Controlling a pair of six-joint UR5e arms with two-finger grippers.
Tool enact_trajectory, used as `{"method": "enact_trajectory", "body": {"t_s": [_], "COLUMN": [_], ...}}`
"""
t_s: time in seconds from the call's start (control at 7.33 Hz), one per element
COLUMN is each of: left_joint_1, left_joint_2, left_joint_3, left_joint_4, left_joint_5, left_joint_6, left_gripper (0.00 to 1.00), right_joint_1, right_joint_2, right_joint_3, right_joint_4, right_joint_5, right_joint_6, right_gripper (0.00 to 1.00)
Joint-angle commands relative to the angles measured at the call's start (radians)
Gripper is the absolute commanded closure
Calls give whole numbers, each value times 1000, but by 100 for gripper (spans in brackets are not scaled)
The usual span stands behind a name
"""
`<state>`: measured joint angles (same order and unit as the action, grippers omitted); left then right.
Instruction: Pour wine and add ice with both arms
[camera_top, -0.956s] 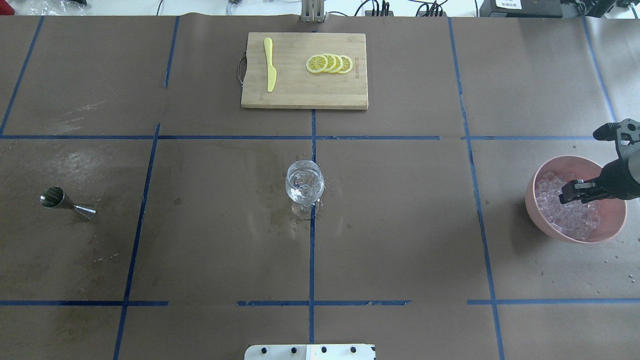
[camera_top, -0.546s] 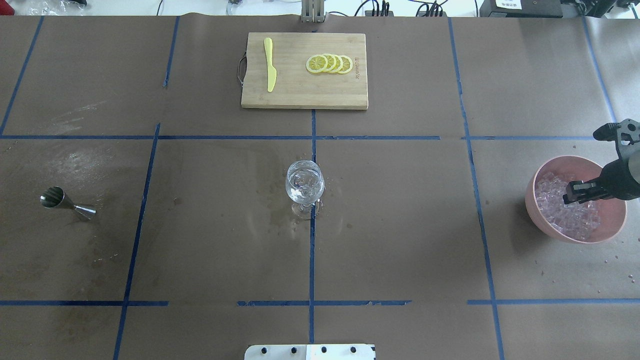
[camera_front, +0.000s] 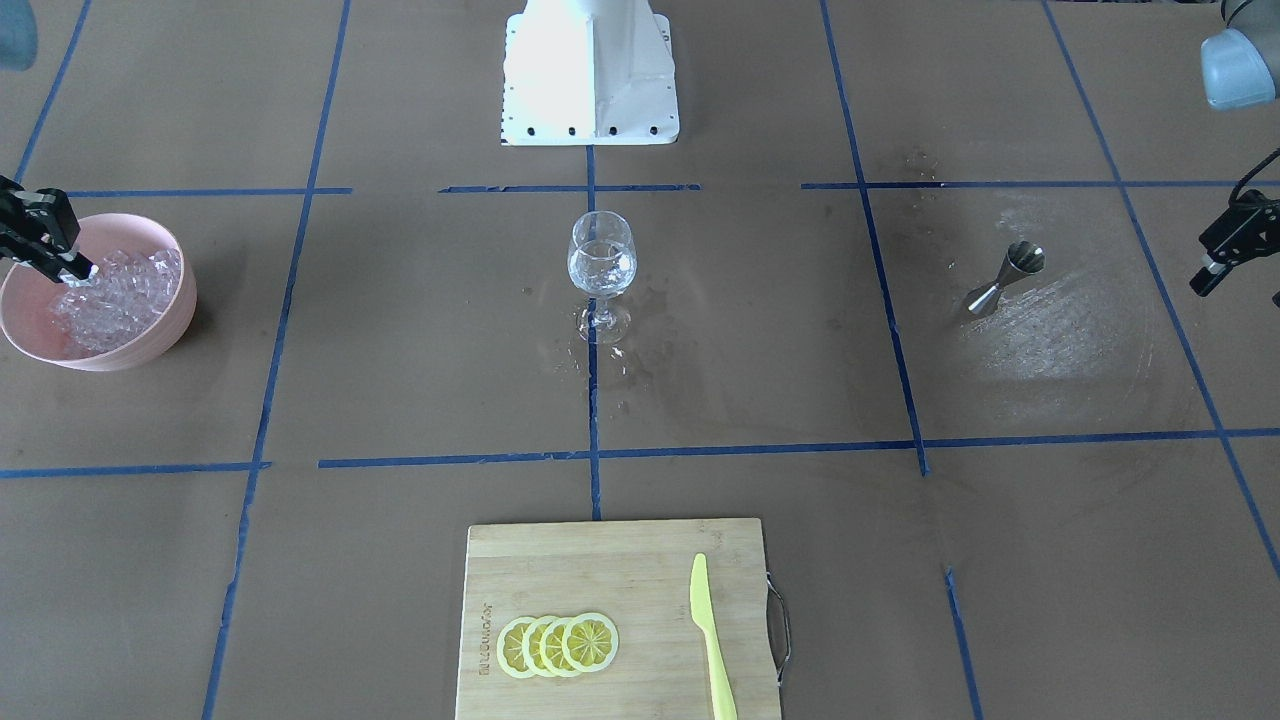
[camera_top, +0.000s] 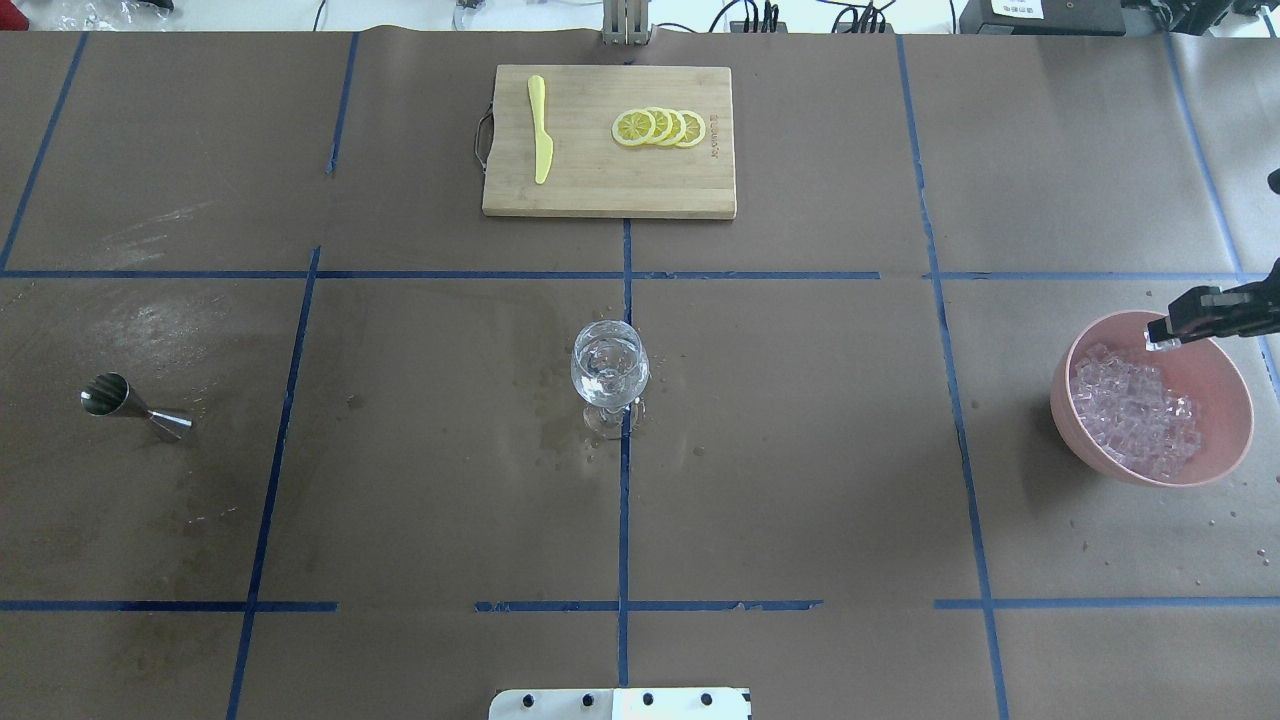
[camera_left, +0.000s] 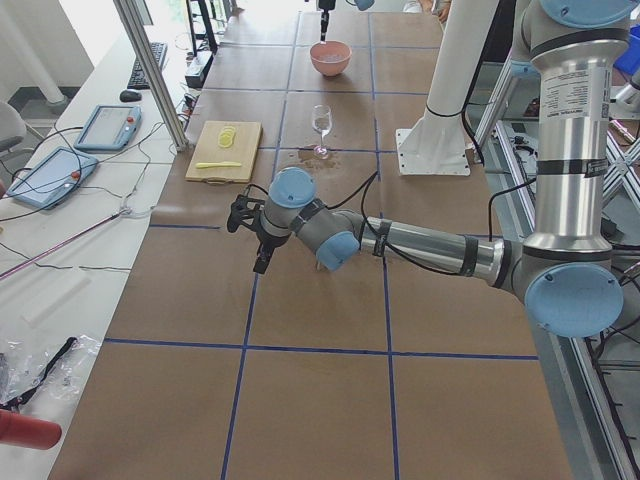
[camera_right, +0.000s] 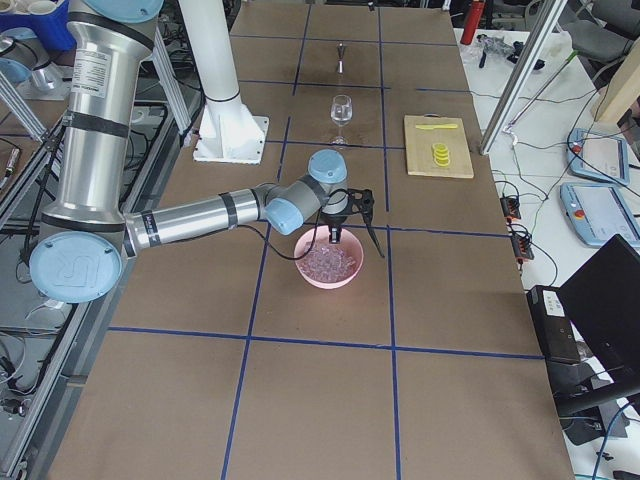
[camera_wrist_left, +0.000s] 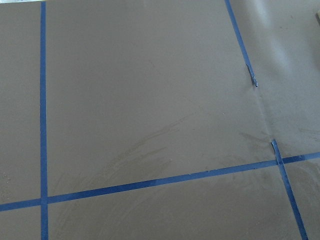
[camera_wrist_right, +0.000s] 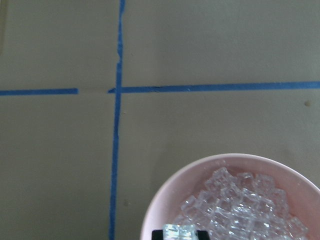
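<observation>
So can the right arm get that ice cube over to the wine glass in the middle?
Probably yes. The right gripper holds a clear ice cube above the round pink bowl, and nothing stands on the brown table between it and the clear stemmed wine glass.

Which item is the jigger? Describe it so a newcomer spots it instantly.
Start at the brown table taped into blue squares, with the wine glass at its centre. Follow that row toward the robot's left side, to a water-streaked patch. The jigger sits alone there: small, shiny steel, hourglass-shaped, where the glass is clear and stemmed.
</observation>
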<state>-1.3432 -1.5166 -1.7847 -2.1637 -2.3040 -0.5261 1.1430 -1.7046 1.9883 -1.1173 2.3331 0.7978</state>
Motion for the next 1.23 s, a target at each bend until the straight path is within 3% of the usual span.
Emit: {"method": "enact_trajectory", "body": {"t_s": [0.0, 0.27, 0.68, 0.96, 1.09], "left_joint_1": [-1, 1, 1, 1, 1], "left_joint_2": [3, 1, 1, 1, 1], "left_joint_3": [-1, 2, 2, 1, -1], "left_joint_4": [-2, -1, -22, -22, -22], "left_joint_5": [0, 0, 0, 0, 0], "left_joint_6": [6, 6, 6, 6, 6], "left_gripper": [0, 0, 0, 0, 0], "right_joint_1": [15, -116, -423, -561, -592], "right_joint_2": [173, 351, 566, 759, 790], "right_joint_3": [-2, -6, -12, -58, -65], "right_joint_4": [-4, -6, -10, -152, -176], "right_joint_5": [40, -12, -301, -469, -518], "right_joint_6": [188, 457, 783, 873, 883], "right_gripper": [100, 100, 100, 100, 100]}}
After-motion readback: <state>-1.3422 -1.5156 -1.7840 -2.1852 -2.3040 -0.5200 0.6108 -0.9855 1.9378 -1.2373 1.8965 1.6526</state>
